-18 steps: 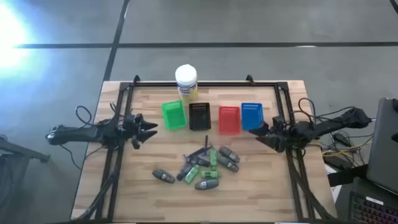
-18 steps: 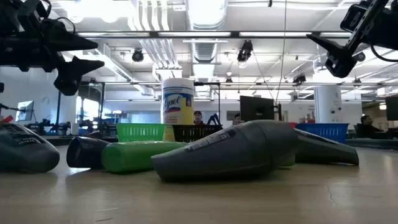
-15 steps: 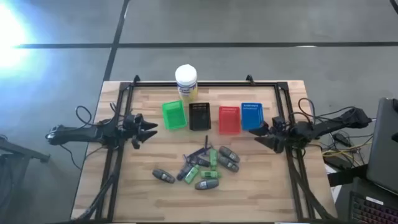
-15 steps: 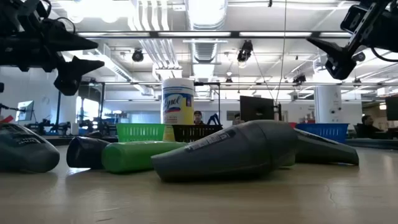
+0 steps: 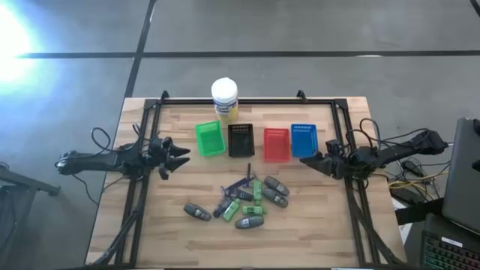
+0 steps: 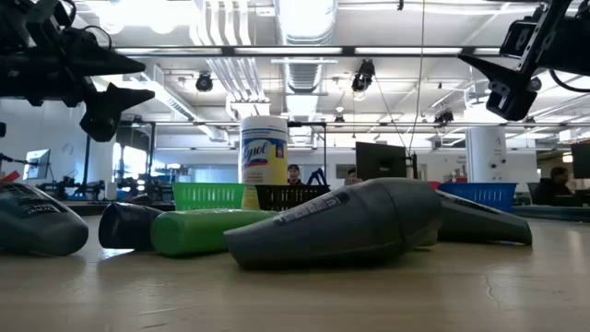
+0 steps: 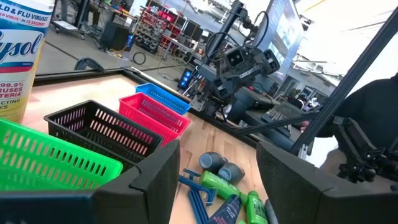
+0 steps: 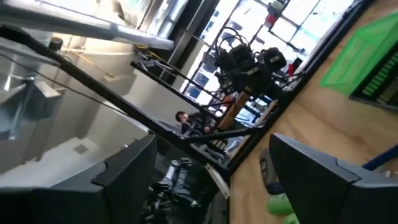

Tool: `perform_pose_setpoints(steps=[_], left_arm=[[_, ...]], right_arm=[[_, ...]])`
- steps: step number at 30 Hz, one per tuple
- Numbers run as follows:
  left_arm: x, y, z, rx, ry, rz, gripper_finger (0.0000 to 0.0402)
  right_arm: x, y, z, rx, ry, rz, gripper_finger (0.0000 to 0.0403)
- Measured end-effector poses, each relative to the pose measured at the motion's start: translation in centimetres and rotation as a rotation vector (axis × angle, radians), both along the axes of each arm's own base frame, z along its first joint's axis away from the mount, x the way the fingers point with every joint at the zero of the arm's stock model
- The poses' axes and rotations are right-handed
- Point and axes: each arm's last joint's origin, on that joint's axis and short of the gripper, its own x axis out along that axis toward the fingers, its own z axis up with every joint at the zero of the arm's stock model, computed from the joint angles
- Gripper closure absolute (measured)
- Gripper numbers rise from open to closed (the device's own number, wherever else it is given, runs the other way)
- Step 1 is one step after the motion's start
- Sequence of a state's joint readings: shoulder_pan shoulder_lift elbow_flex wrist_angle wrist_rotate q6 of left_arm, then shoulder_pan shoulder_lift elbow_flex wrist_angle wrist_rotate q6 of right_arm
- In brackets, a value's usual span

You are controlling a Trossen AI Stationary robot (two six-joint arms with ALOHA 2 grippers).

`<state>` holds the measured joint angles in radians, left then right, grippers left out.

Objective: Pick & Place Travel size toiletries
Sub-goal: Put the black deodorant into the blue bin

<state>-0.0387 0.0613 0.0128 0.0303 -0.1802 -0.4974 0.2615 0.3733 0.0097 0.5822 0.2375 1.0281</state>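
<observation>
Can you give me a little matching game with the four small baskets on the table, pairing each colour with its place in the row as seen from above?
Baskets:
1. green basket
2. black basket
3. red basket
4. blue basket

Places in the row, high view:
A. nearest the right arm
B. between the green and red ones
C. nearest the left arm
D. between the black and blue ones

Pairs: 1-C, 2-B, 3-D, 4-A
</observation>
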Motion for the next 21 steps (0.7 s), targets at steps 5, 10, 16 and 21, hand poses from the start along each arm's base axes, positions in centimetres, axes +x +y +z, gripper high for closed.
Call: perform_pose_setpoints(steps=[5,10,16,21], left_arm=[[0.00,0.00,-0.01,0.000,0.000,0.000,0.0184],[0.00,0.00,-0.01,0.000,0.000,0.000,0.0184],[0.00,0.00,0.00,0.000,0.000,0.000,0.0184],[0.00,0.00,-0.01,0.000,0.000,0.000,0.0184]], right_arm=[[-0.01,0.16,0.02,0.004,-0.004,0.058,0.0107],[0.09,-0.08,-0.12,0.023,0.012,-0.028,0.0111],[-0.07,-0.12,0.49,0.088,-0.050,-0.020,0.0119],[-0.03,-0.30,0.44,0.069,-0.044,-0.092,0.0126]])
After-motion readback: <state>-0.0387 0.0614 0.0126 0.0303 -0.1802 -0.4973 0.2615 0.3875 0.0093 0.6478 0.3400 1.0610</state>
